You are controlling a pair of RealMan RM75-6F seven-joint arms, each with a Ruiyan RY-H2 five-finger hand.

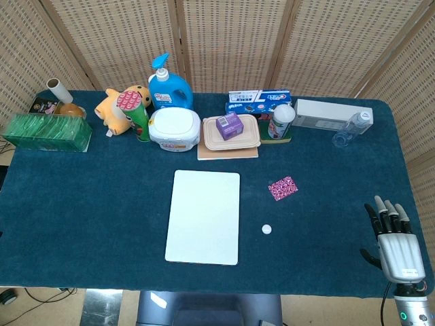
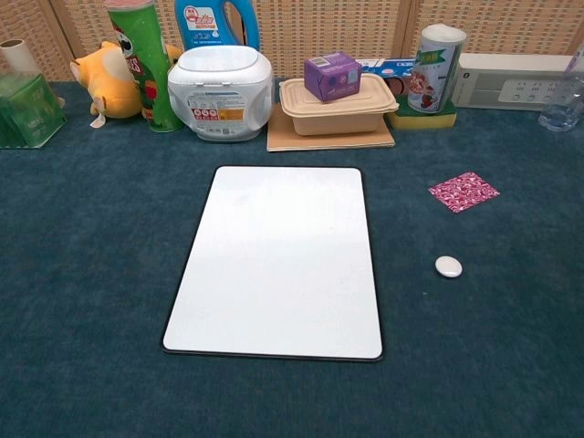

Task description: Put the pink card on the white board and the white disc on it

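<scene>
**STEP 1: PICK PINK CARD, PLACE ON BOARD**

Status: nothing placed yet; the white board [image 1: 203, 216] is bare, centre of table, long axis near-to-far. The pink card [image 1: 283, 187] lies flat on the cloth just right of the board's far-right corner; the white disc [image 1: 267, 229] sits nearer than the card, also right of the board; card and disc are apart, neither touches the board.

Right hand [image 1: 395, 241]: near-right edge of table, well apart from both items; fingers extended and slightly spread, holding nothing; seen in head view only. Left hand: not in either view; state unknown.

Procedure (judgement):
- Use right hand; it is the closer one; card first, disc second, since the disc goes on top of the card.
- Card is thin and flush w/ cloth; a top-down pinch will likely slip; press one edge into the pile to tip the opp. edge up, or slide it toward the board rim, then pinch.
- Approach from the right to avoid knocking the disc.
- Release low; board looks smooth and glossy, so the card may skid.

Materials:
- Table cloth [image 2: 82, 274]: dark teal, short pile, soft.
- Board: rigid, rounded corners, thin dark rim.
- Card: pink patterned, roughly square, lying rotated.
- Disc: small, round, smooth, low dome; may roll if tipped on edge.
</scene>
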